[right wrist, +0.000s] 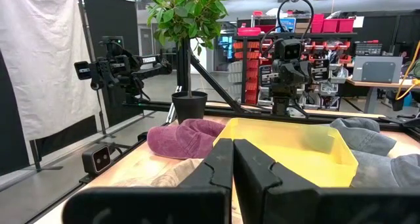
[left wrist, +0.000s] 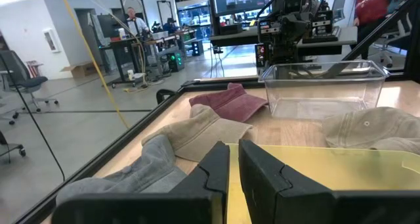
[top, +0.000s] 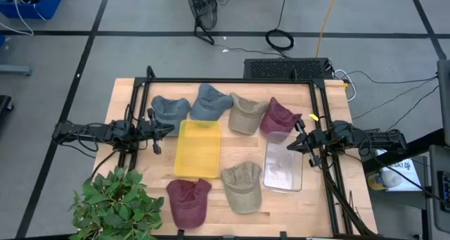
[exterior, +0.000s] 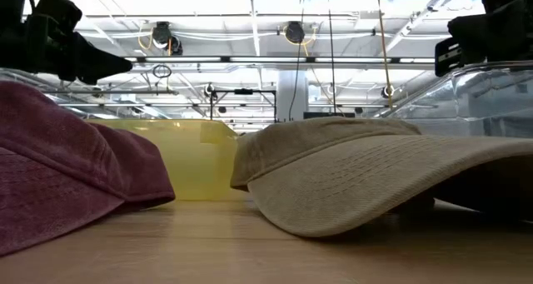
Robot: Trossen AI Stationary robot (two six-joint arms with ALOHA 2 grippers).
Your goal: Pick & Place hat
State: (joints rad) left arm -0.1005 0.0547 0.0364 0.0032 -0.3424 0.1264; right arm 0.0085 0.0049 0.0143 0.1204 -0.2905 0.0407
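Both arms level over opposite table edges, left tool [top: 163, 129] seemingly near-clenched, right tool [top: 297, 136] clenched, both empty.

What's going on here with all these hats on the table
Nothing is being handled right now. Six hats lie on the wooden table around a yellow tray and a clear bin, both without a hat in them. The left hand hovers at the tray's left edge, by the grey hat, nearly closed and holding nothing. The right hand hovers shut above the clear bin, next to the maroon hat.
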